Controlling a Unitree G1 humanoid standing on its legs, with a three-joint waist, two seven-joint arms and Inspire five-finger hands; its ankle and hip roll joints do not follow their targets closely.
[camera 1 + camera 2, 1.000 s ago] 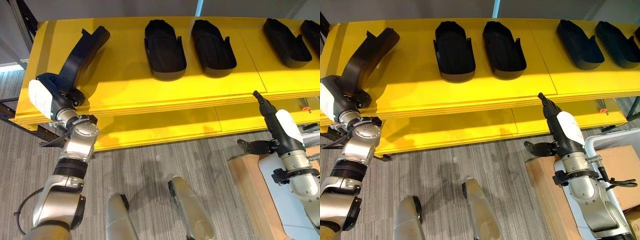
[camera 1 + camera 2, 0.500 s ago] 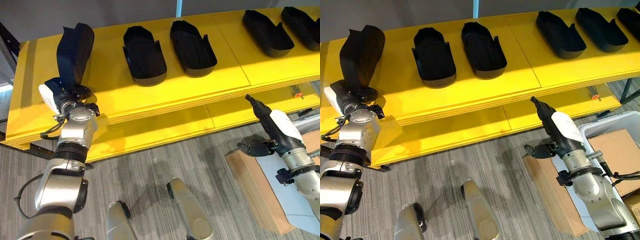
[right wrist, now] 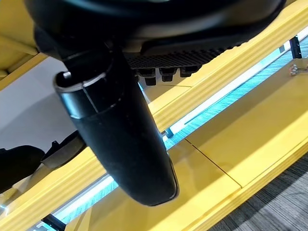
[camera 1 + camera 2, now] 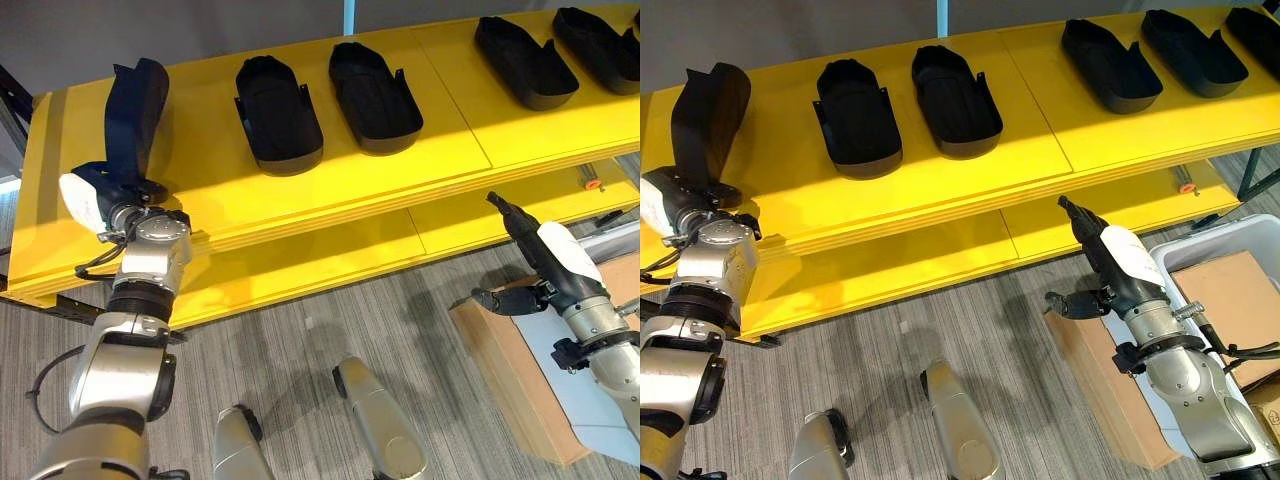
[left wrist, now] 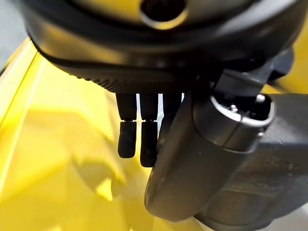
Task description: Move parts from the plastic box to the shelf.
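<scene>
Currently the left hand (image 4: 112,192) grips the near end of a black part (image 4: 133,112), fingers curled round it. The part's long axis runs from the hand toward the shelf (image 4: 210,200) back, its far end over the shelf's left end. Idle and relaxed, the right hand (image 4: 548,262) hangs below the shelf's front edge. Eye views show the placed parts (image 4: 277,113); the left wrist view shows fingertips (image 5: 147,149) over yellow.

Silver-grey jointed arms, dark hands, white hand-back covers, black fingers (image 5: 148,142)
</scene>
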